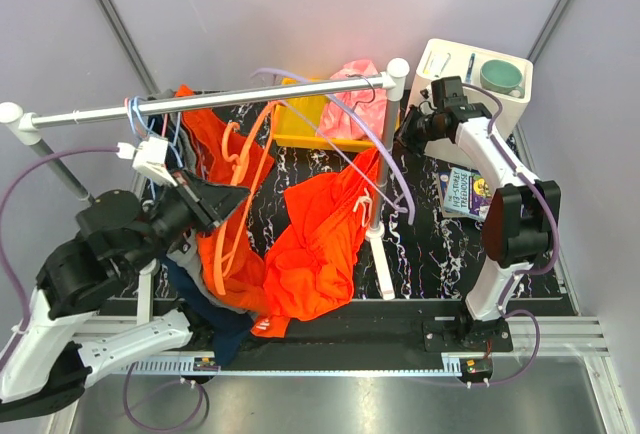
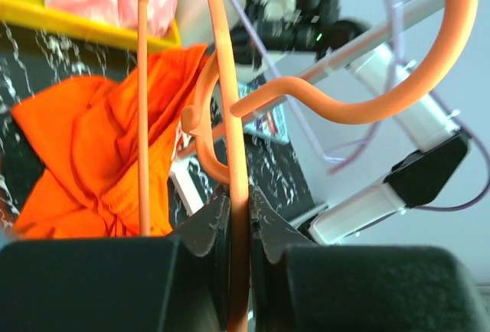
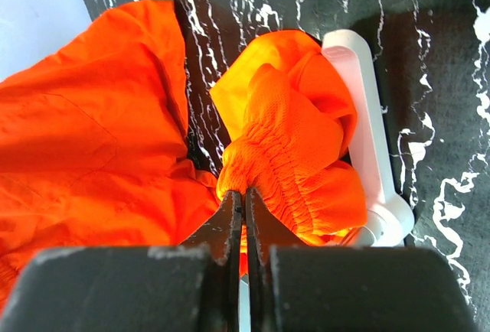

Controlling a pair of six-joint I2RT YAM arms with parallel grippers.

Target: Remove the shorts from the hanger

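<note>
Top external view: orange shorts (image 1: 320, 244) sag between arms, off the hanger (image 2: 233, 118) on left, one end raised toward right claw (image 3: 243, 209). Right claw shut, apparently pinching waistband (image 3: 283, 156). Left claw (image 2: 239, 217) clamped on hanger rod, rod running lengthwise out between fingers. Right arm nearer cloth; no pull needed, just hold still while left arm takes empty hanger away.

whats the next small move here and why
Probably raise the left gripper with the empty hanger toward the rack's rail, keeping the right gripper still with the orange shorts. The left gripper is shut on the hanger's bar, so it can carry it. The right gripper seems shut on the shorts' elastic waistband. The cloth is already off the hanger.
</note>
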